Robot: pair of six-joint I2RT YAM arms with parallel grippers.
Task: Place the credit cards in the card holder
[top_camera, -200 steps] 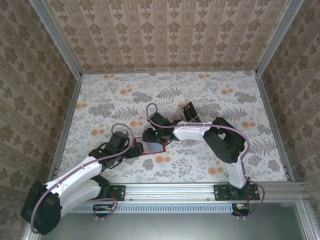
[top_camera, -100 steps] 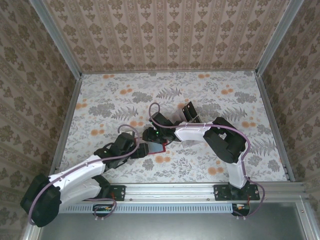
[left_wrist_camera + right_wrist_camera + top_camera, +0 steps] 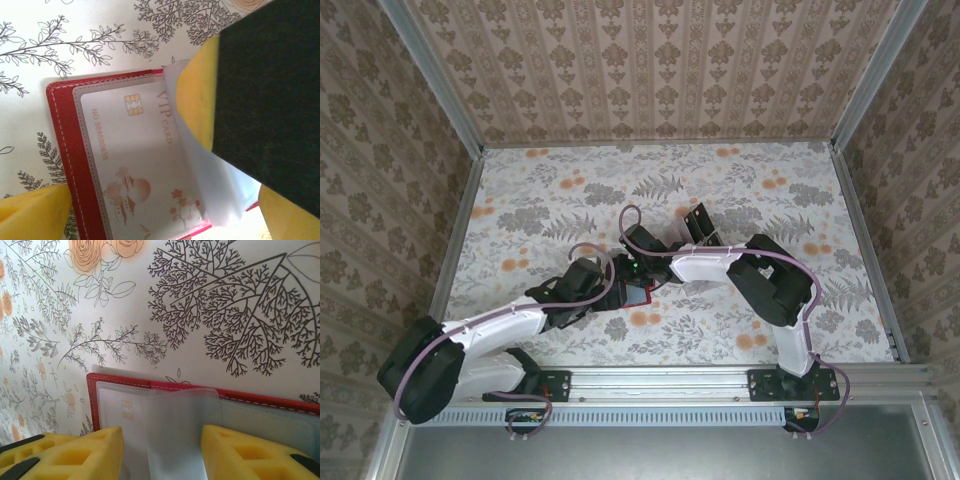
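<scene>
Card holder (image 3: 62, 135) lies open on table (image 3: 150, 300), mid-table between the arms. Pale VIP card (image 3: 135, 160) sits in its clear pocket. Left gripper (image 3: 160, 220): jaws wide open, straddling holder, gripping nothing. Right gripper (image 3: 162, 450): jaws about half open, clear sleeve (image 3: 177, 430) between pads, one pad (image 3: 195, 100) touching it, not clamped.

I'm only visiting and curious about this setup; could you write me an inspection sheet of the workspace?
Surface: floral-printed table.
Job's things: red card holder lies open, a white VIP card inside; small dark credit cards lie farther back, too small to count.
Clutter: nothing seen.
Grippers: left gripper wide open over the holder; right gripper partly open astride the holder's clear sleeve.
Cables: purple cables loop along both arms.
Surroundings: patterned walls, metal rail at the near edge.
</scene>
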